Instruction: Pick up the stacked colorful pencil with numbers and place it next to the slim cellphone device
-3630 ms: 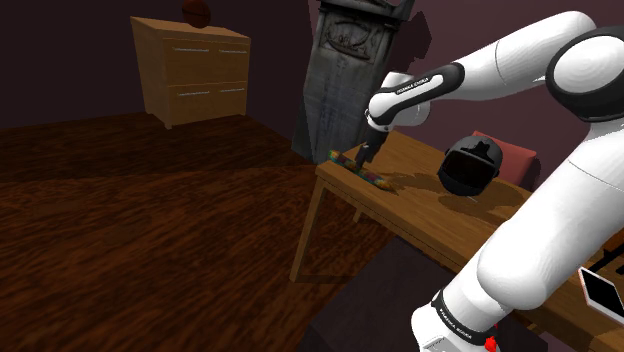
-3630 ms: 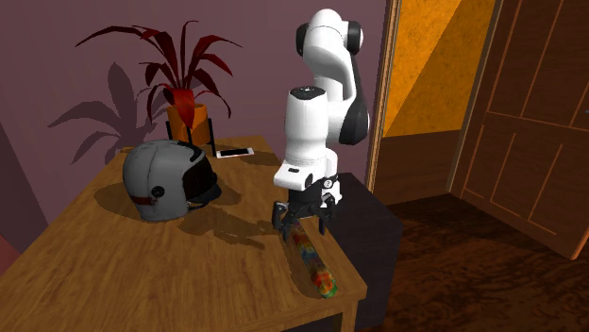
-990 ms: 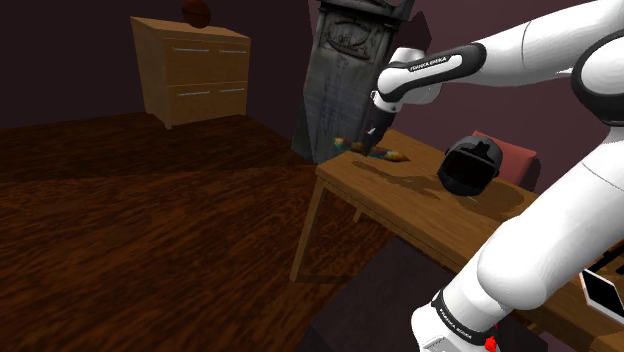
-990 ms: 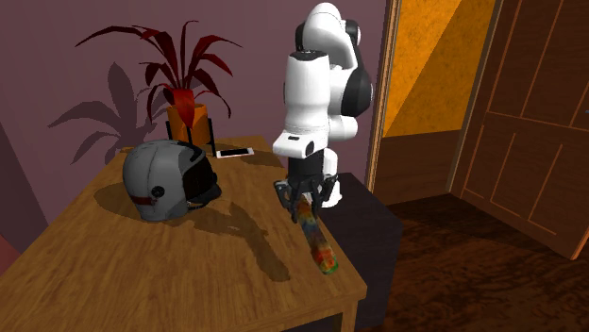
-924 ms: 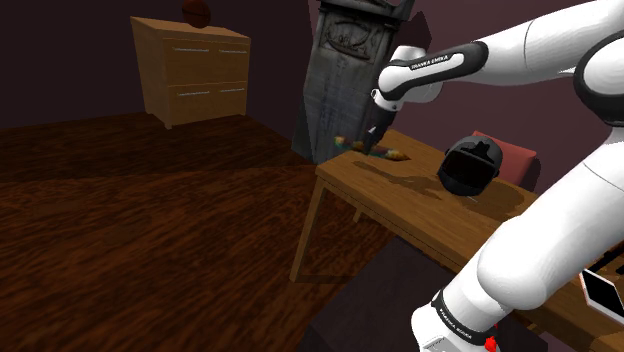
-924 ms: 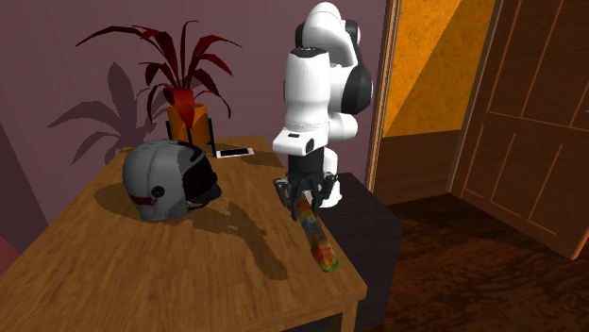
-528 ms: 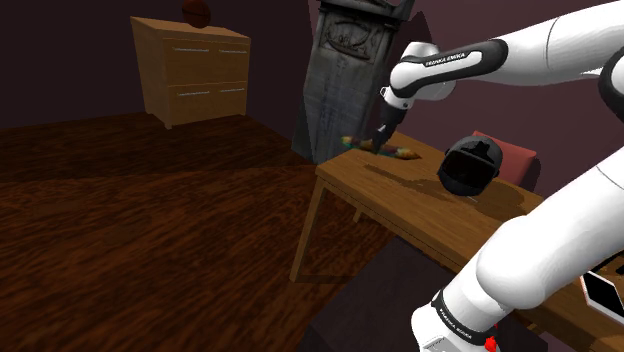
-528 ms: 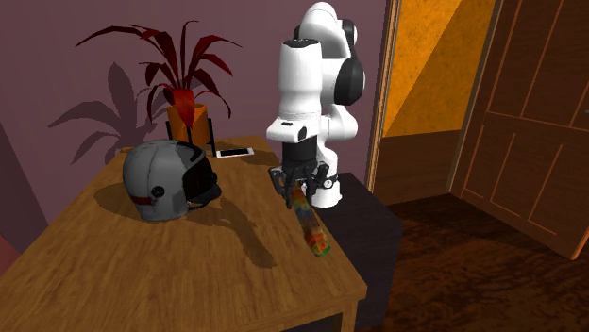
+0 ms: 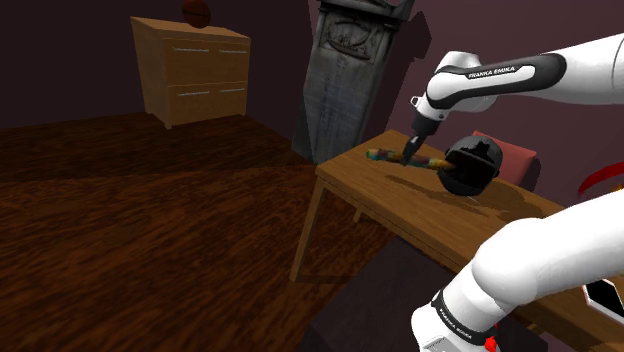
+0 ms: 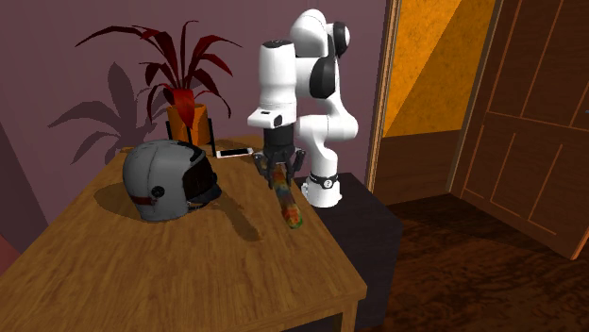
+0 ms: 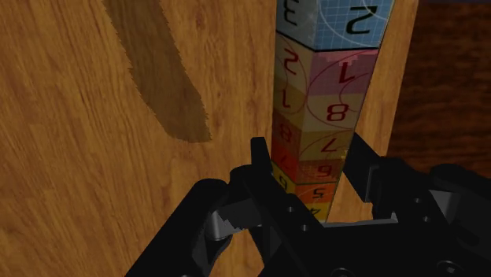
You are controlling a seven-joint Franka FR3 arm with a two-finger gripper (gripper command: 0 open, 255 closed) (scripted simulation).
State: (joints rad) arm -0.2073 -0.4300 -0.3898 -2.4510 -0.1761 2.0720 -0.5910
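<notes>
Claw: The claw (image 11: 311,169) is closed on the middle part of the pencil (image 11: 330,79), with one black finger on each side.
Pencil: It is a long stack of colored blocks with numbers on them. It is up in the air over the worktop (image 10: 189,273), and one free end tips down.
Grip worry: The claw holds only the middle part, so most of the pencil sticks out. I think a fast turn could make it swing or slip out.
Helmet: The big grey helmet (image 10: 168,181) sits near the pencil. A free end could bump it if the arm swings that way.
Phone: The slim white phone (image 10: 233,152) lies flat at the far end of the worktop, beyond the claw, and the pencil is apart from it. If the pencil comes down too low or too close, it could knock the phone away.
Plant: A red plant (image 10: 179,66) in a pot stands just beside the phone, so there is little room there.
Edge: The phone is near the worktop's end, so a pencil that rolls could fall off.
</notes>
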